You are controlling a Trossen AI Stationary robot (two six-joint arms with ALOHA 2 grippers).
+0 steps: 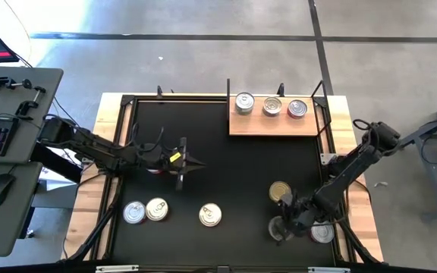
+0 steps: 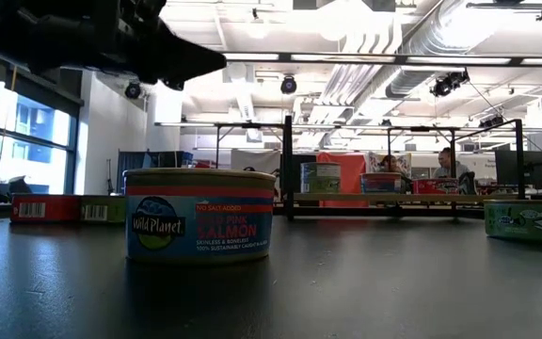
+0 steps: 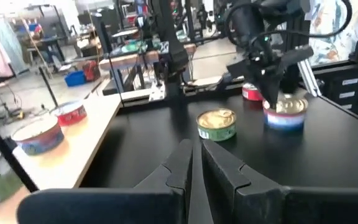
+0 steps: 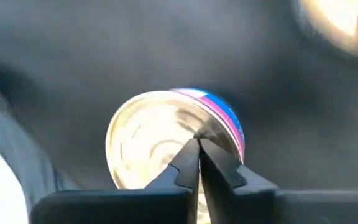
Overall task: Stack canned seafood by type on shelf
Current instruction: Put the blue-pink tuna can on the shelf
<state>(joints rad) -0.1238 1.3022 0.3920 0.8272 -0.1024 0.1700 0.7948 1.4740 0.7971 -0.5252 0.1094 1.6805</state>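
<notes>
a wild planet salmon tin (image 2: pixel 199 217) stands closest to the low camera, upright on the black mat (image 1: pixel 241 167), with nothing touching it.

the right gripper (image 1: pixel 281 227) is seen at the mat's front right. its fingers are pressed together with no gap, and the tips rest on the lid of a blue-and-pink-sided tin (image 4: pixel 160 137). it cannot be told whether the tab or rim is pinched, and the tin's body is not clasped. if a lift is tried from this grip, the tin is likely to be left behind, tipped or dropped, since so thin a hold gives little purchase. a gold-lidded tin (image 1: pixel 279 191) stands just beside it and could be knocked by a sliding tin or by the arm.

the left gripper (image 1: pixel 184 163) is held over the mat's left middle, its fingers almost together and nothing between them.

the shelf (image 1: pixel 275 125) lies at the far edge of the mat, well apart from both grippers.

counted from above:
- three tins are set in one row on the shelf, none stacked.
- six tins are seen on the mat: two touching at front left, one at front middle, the gold-lidded one, the one under the right gripper, and one partly hidden by the right arm.
- a red shape under the left arm may be a tenth, but this cannot be settled.
</notes>
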